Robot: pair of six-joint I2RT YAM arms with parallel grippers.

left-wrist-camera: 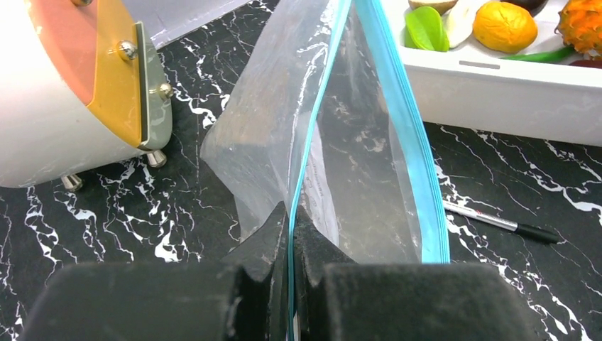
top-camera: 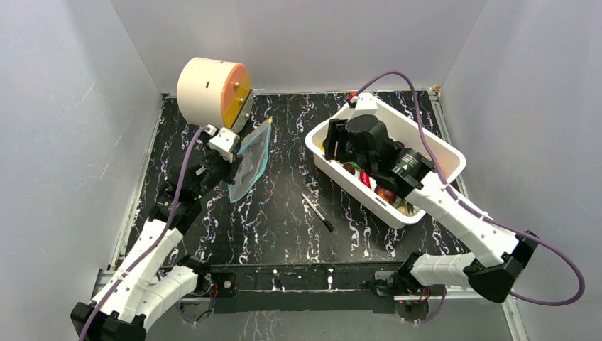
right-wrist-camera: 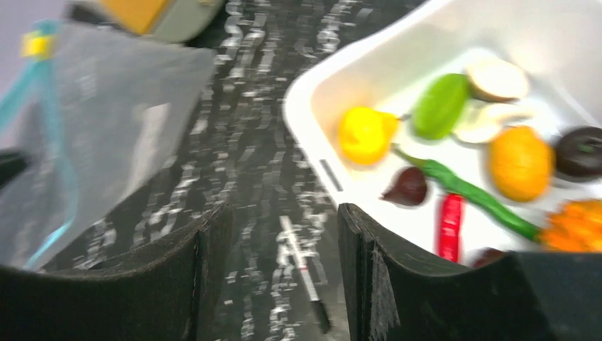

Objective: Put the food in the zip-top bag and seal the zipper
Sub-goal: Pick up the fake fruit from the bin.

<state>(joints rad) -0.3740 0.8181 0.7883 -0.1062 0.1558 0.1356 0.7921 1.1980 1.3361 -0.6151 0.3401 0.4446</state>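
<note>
Two end effectors are in view. The left end effector point(left-wrist-camera: 291, 284) is clamped tight on the clear crinkly zip-top bag point(left-wrist-camera: 355, 163), which rises ahead of it; the blue-teal zipper strip point(left-wrist-camera: 419, 177) runs forward from the fingers, its two sides apart. The right end effector point(right-wrist-camera: 280, 284) stands partly open, holding nothing. Small toy fruits and vegetables point(right-wrist-camera: 520, 162) lie in the white rectangular plastic tub point(right-wrist-camera: 312, 92), ahead and right of it. A thin black pen point(left-wrist-camera: 497, 222) lies on the black marbled worktop point(left-wrist-camera: 177, 213).

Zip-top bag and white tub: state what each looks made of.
Zip-top bag: thin clear plastic film, glossy and creased; the marbled table shows through. White tub: probably rigid moulded plastic, smooth and faintly shiny, with an even rim.
</note>
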